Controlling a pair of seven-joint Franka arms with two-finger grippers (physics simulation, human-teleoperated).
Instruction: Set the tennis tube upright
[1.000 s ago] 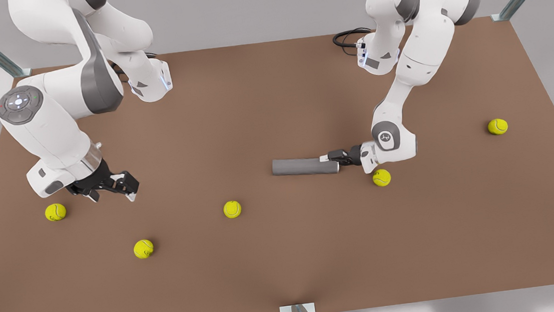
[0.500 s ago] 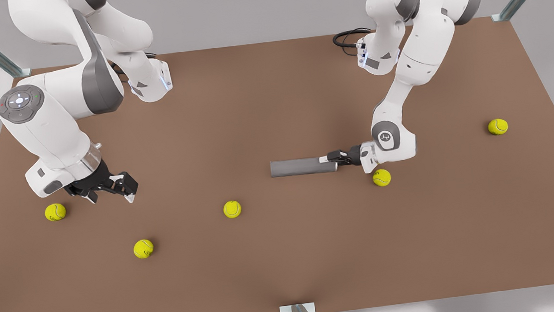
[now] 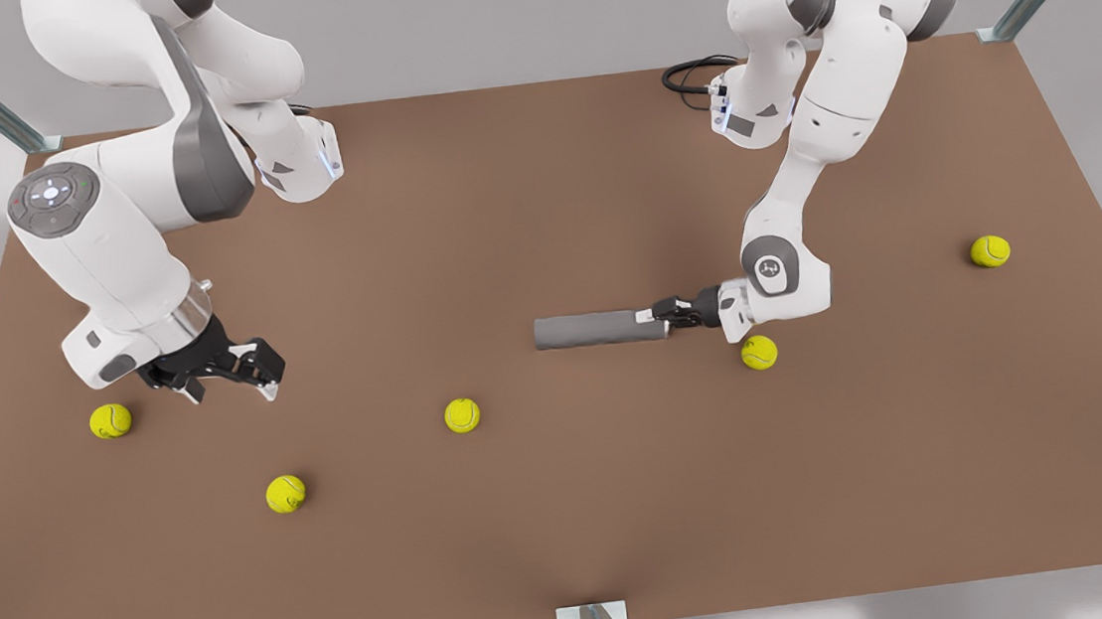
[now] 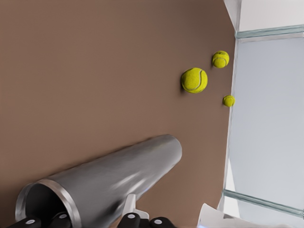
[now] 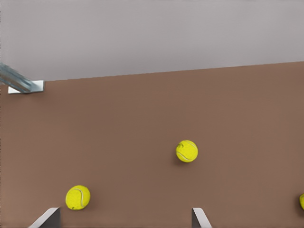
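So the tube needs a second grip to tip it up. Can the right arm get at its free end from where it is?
Probably yes: bare table lies between the open right gripper and the tube, with one ball off to the side.

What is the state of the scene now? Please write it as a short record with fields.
tube: the tennis tube lies on its side on the table, not upright
left gripper: the left gripper is at the tube's hollow end, shut on its rim
right gripper: the right gripper is open, above the table, holding nothing
balls: five tennis balls lie loose on the table
nearest ball: one lies beside the left arm's wrist
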